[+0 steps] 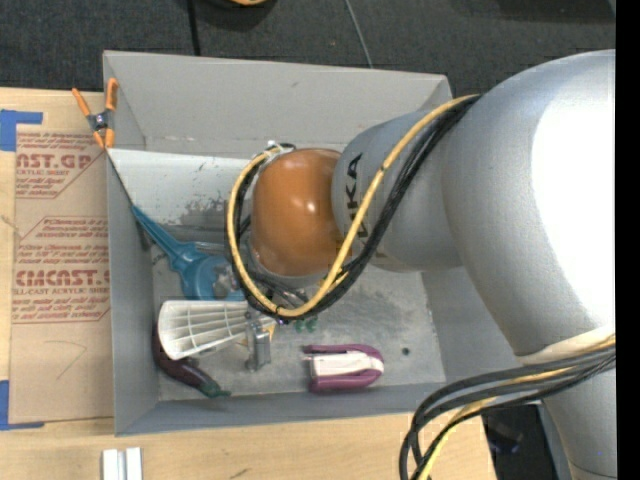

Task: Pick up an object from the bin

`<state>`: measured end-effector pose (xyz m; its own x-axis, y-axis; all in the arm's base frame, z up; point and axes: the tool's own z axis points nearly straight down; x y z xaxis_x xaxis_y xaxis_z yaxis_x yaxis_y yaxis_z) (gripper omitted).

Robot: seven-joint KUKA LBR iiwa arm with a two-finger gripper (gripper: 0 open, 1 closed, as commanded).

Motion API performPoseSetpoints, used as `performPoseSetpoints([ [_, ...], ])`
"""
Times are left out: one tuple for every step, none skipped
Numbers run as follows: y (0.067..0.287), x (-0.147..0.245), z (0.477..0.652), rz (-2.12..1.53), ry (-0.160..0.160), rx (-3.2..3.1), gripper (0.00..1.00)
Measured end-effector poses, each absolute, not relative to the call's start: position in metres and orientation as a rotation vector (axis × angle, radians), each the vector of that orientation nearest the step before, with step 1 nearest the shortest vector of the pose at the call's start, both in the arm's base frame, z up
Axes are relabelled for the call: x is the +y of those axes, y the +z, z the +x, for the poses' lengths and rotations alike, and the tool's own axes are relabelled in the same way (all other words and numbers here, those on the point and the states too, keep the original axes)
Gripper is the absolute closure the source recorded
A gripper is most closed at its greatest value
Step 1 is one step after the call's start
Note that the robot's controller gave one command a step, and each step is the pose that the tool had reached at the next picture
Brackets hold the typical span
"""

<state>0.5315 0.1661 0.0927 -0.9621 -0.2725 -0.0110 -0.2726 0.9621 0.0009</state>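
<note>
Grey bin [127, 353] holds one white ribbed scoop [200, 326], one purple clip [345, 365]; tool [260, 346] beside scoop, state unclear.

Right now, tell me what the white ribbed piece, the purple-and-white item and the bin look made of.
White ribbed piece: likely moulded plastic, matt, with thin even ribs.
Purple-and-white item: probably glossy plastic, with highlights along its rounded purple shell.
Bin: grey sheet metal, dull, with flat folded walls and a scuffed floor.
</note>
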Motion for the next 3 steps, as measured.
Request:
performPoseSetpoints([
  [0.0697,0.1592,0.5227,-0.437,0.006,3.107,1.00],
  [0.0697,0.1592,0.5228,-0.437,0.006,3.107,1.00],
  [0.0697,0.1592,0.5228,-0.437,0.006,3.106,1.00],
])
